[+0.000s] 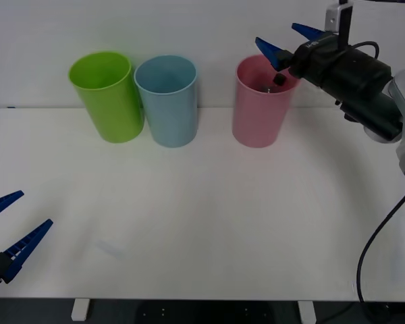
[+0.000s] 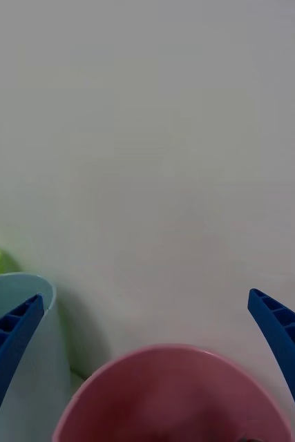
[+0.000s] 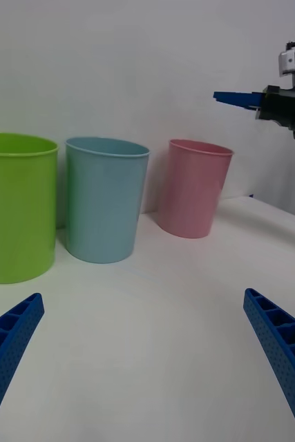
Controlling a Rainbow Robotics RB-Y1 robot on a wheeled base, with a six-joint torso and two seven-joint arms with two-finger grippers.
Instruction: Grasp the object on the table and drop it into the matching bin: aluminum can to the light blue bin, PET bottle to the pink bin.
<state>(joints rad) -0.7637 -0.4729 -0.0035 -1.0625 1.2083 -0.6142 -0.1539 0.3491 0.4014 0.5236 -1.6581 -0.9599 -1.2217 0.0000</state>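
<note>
The pink bin (image 1: 258, 111) stands at the back right of the white table (image 1: 202, 229). Inside its mouth I see a small dark piece with a black cap, the PET bottle (image 1: 278, 79); the rim hides the rest of it. My right gripper (image 1: 287, 40) hovers open just above the bin's far right rim, nothing between its fingers. From the right wrist the pink bin's rim (image 2: 168, 353) lies directly under the open right gripper (image 2: 146, 298). The light blue bin (image 1: 167, 101) stands left of the pink one. My left gripper (image 1: 17, 226) rests open at the table's front left.
A lime green bin (image 1: 109, 98) touches the light blue bin's left side. A white wall rises right behind the bins. The left wrist view shows all three bins in a row, with the pink bin (image 3: 192, 186) nearest the right gripper (image 3: 238, 98).
</note>
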